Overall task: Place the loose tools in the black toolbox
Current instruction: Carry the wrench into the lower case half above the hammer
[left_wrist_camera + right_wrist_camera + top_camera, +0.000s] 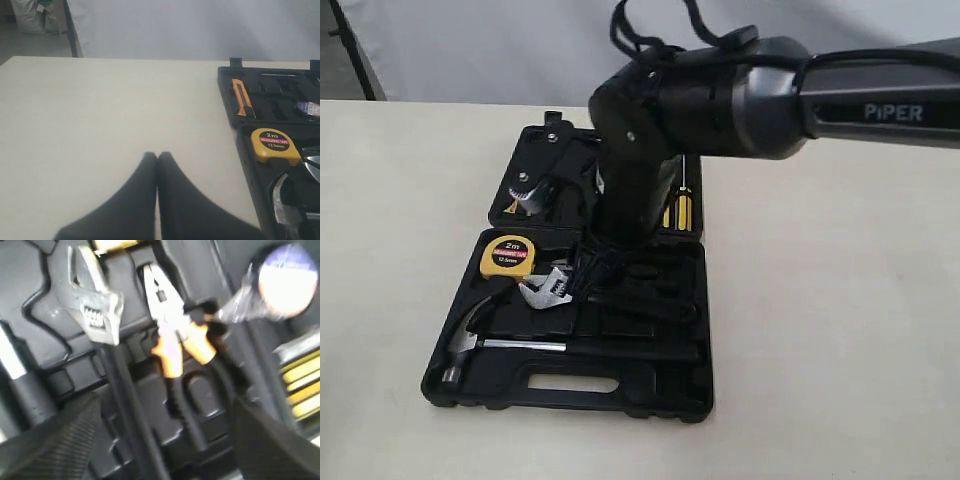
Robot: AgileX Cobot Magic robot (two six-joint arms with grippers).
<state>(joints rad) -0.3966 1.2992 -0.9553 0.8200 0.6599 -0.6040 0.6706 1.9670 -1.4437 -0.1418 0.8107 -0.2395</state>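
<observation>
Found claw hammer lying in the black toolbox along its front edge. Noted adjustable wrench just behind it, beside the yellow tape measure, with yellow-handled pliers near the wrench. Located tape roll (plastic-wrapped) in the lid half. Observed right gripper spread wide above the tray. Recorded left gripper pressed together over bare table.

The toolbox lies open mid-worktop, its lid toward the far edge. In the near half, the hammer lies nearest the front edge, the wrench behind it, the tape measure behind both, leftward.
</observation>
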